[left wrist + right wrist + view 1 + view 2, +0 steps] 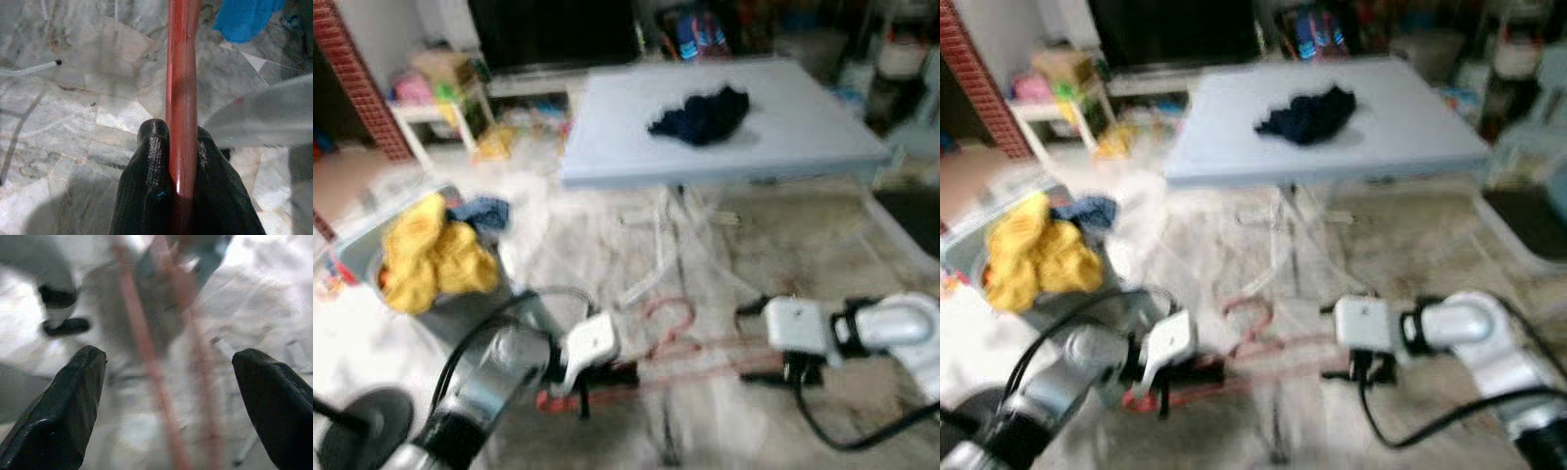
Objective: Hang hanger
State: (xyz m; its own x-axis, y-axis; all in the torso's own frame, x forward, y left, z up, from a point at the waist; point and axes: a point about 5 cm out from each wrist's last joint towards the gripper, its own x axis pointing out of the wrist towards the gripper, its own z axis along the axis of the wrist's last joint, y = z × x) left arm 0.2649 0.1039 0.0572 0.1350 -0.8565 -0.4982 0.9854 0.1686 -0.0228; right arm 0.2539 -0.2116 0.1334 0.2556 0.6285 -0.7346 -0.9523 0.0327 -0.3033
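The left gripper (181, 166) held one end of the red hanger (675, 338) tightly, above the floor before the table (607, 157). The right gripper (166, 382) stood wide open around the other bar. With only this single grip, the hanger could swing or slip.

The left gripper (182, 161) is clamped tight, while the right gripper (171, 382) is spread wide beside it.
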